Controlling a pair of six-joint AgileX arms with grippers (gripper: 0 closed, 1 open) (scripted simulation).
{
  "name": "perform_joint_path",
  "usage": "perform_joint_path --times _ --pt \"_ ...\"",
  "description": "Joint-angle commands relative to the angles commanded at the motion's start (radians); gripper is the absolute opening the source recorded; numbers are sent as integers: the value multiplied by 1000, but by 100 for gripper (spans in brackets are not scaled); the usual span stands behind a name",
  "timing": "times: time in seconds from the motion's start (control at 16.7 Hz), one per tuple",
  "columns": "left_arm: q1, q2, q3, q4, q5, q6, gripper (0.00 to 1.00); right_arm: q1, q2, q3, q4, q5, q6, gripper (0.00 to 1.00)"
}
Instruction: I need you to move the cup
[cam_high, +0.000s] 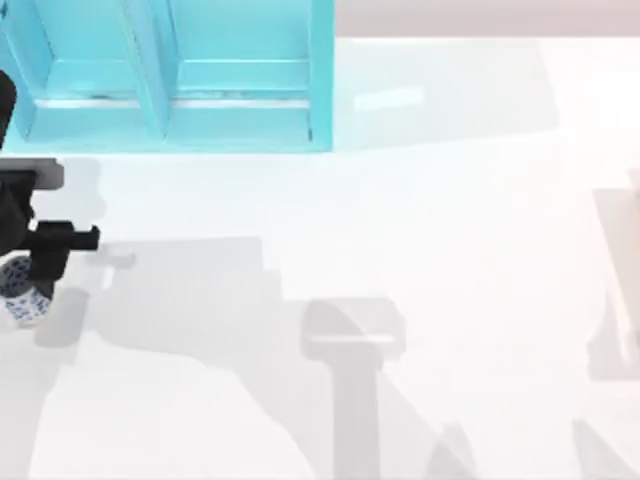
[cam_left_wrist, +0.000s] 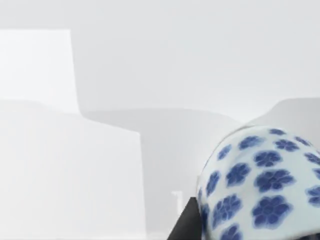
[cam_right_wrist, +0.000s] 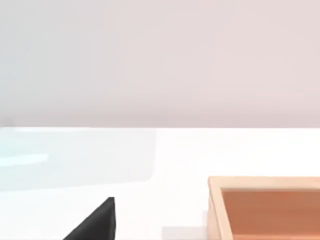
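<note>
Porcelain with a dense blue flower pattern is seen close up in the left wrist view: the cup (cam_left_wrist: 260, 185) sits right against the camera, with a dark finger (cam_left_wrist: 186, 222) of the left claw touching its side. From above, the same cup (cam_high: 22, 290) is found at the far left edge of the tabletop (cam_high: 350, 230), about midway between front and back, partly covered by the black body of the left arm. The left claw (cam_high: 35, 275) is placed directly over the cup and appears to be closed around it, though only one finger is visible against the porcelain. A grey shadow is cast on the white surface just beside the cup.

Farther back on the left half of the tabletop, a turquoise shelf unit (cam_high: 170, 75) is seen standing along the rear edge, divided into two compartments by an upright panel. The cup is well apart from it, in front of the left compartment.

In the right wrist view, a black fingertip (cam_right_wrist: 97, 222) of the right claw is seen at the lower edge, and whether that claw is wide or narrow cannot be told. Beside it, a wooden box (cam_right_wrist: 265, 207) with a pale rim and an orange-brown inside is seen resting on the white tabletop. Beyond it, a faint turquoise reflection is seen on the surface, and a plain pale wall closes the scene.
</note>
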Motion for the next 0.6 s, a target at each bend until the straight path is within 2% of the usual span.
perform_joint_path --times 0.24,0.6 --pt "105 64 114 -87 0 108 0 0 0 0 0 0 0 100" --pt "438 203 516 -314 0 442 0 0 0 0 0 0 0 100"
